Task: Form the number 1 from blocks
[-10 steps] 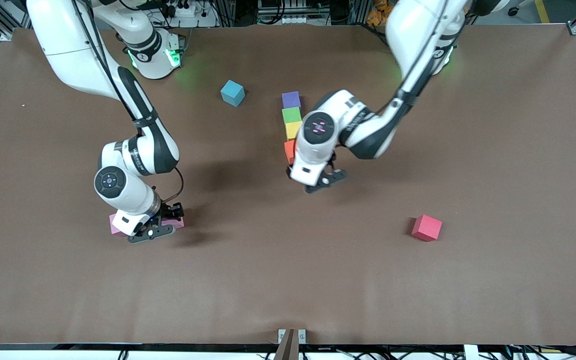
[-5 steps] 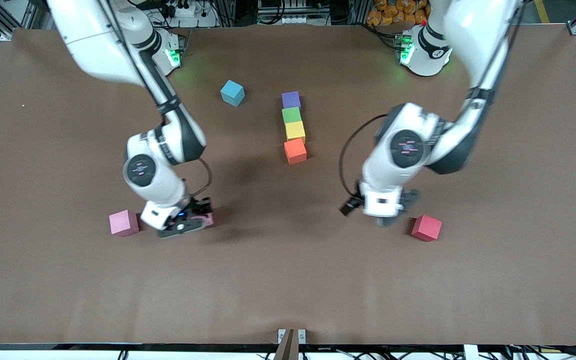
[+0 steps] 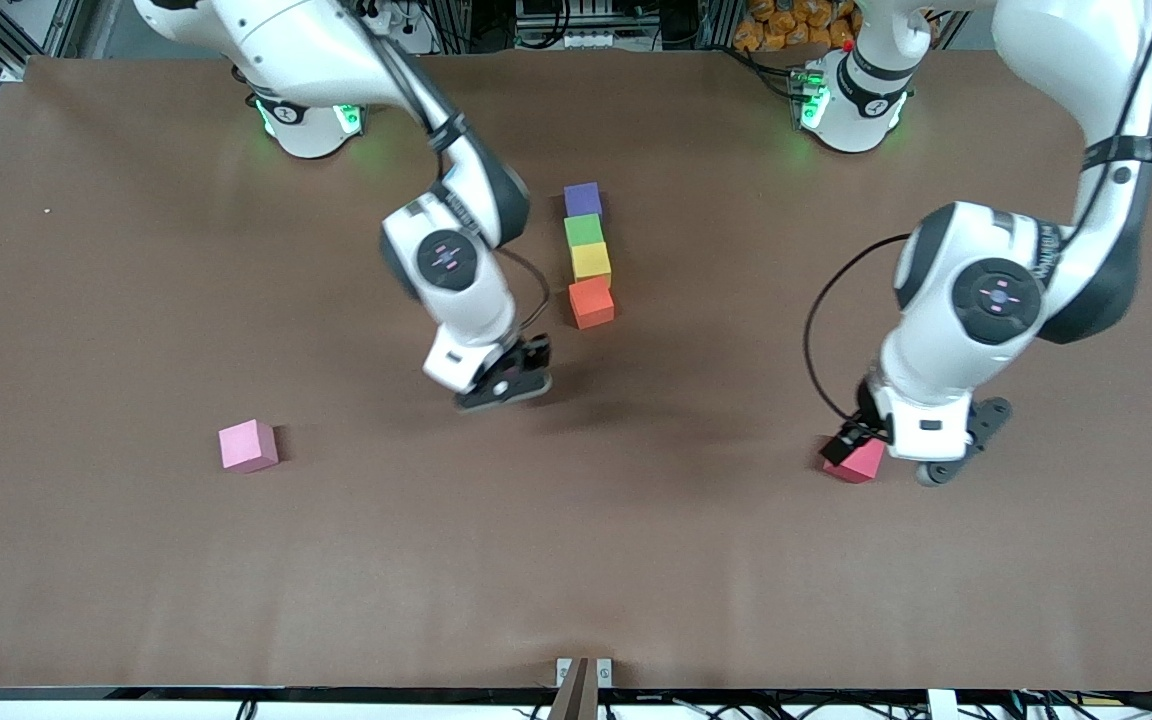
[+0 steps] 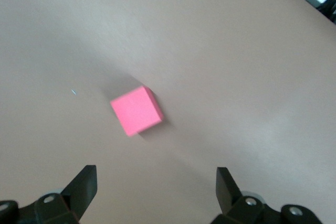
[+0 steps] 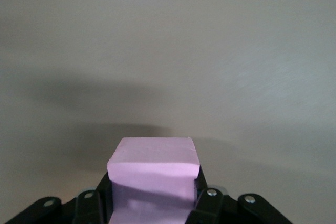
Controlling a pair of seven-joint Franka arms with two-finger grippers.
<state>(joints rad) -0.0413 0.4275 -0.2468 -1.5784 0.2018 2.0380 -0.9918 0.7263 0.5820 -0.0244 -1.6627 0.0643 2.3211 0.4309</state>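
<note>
Purple (image 3: 583, 198), green (image 3: 583, 230), yellow (image 3: 591, 261) and orange (image 3: 591, 302) blocks lie touching in a straight column at mid-table. My right gripper (image 3: 504, 384) hangs over the bare table beside the orange block. The right wrist view shows that gripper (image 5: 152, 200) shut on a light pink block (image 5: 153, 169); the hand hides this block in the front view. A second pink block (image 3: 248, 445) rests toward the right arm's end. My left gripper (image 3: 911, 450) is open, raised beside a red block (image 3: 856, 462). In the left wrist view the red block (image 4: 136, 110) lies ahead of the gripper (image 4: 156, 187), not between the fingers.
The brown table (image 3: 576, 560) fills most of the front view. The right arm's forearm (image 3: 456, 190) crosses above the table beside the purple block.
The right gripper closed on the light pink block, lifted it and carried it from beside the other pink block toward the column. The left arm swung away from the column to the red block.
</note>
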